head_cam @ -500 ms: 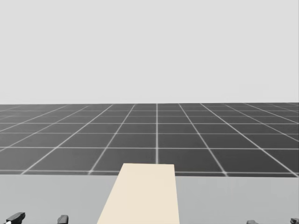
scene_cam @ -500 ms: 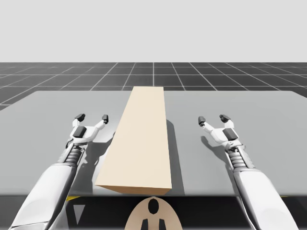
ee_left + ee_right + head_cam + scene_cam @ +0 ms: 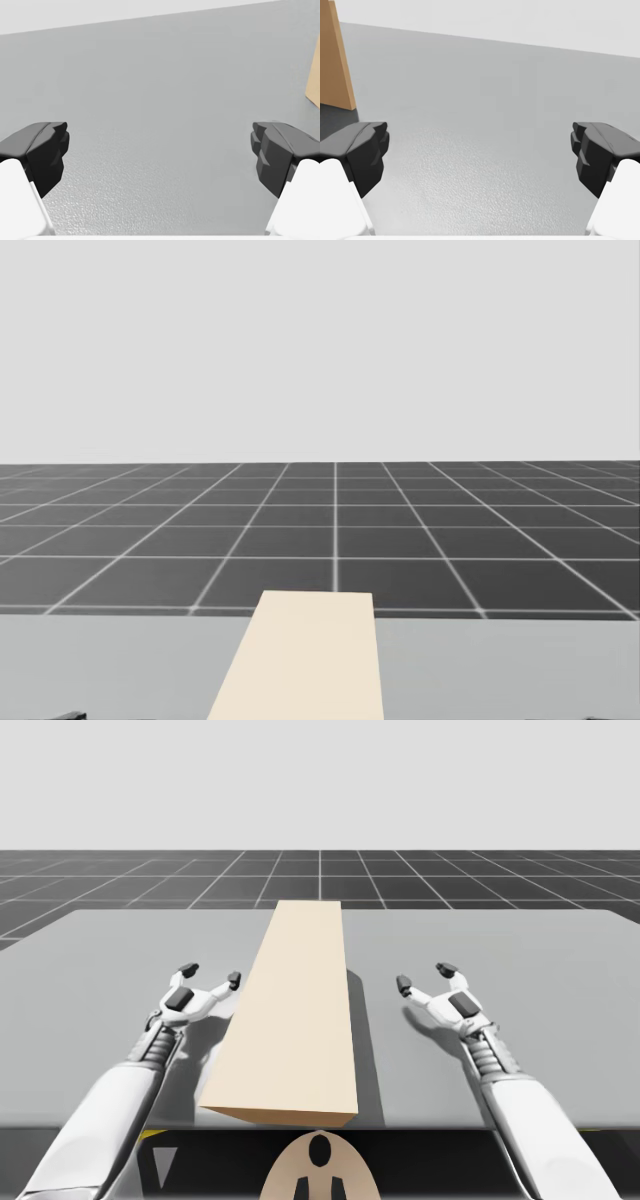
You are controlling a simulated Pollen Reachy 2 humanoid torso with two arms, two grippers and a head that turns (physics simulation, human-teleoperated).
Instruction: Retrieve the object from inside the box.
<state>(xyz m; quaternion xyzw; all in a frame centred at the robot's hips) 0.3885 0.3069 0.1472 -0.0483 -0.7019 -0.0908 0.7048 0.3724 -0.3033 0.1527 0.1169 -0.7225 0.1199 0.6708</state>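
A long tan box (image 3: 295, 1010) with its lid closed lies down the middle of the grey table (image 3: 120, 960); its far end (image 3: 305, 655) shows in the head view. My left gripper (image 3: 211, 975) hovers open just left of the box, one fingertip close to its side. My right gripper (image 3: 425, 977) hovers open to the box's right, a short gap away. In the left wrist view the open fingers (image 3: 42, 152) frame bare table, with the box's corner (image 3: 315, 80) off to one side. In the right wrist view the box's side (image 3: 335, 65) stands beside the open fingers (image 3: 600, 155). What the box holds is hidden.
The table's far edge (image 3: 320, 910) runs behind the box, with dark gridded floor (image 3: 330, 530) beyond. Bare tabletop lies on both outer sides of the arms.
Both grippers have moved inward toward the box and turned a little toward it. They have slid out of the head view's lower edge. The box has not moved.
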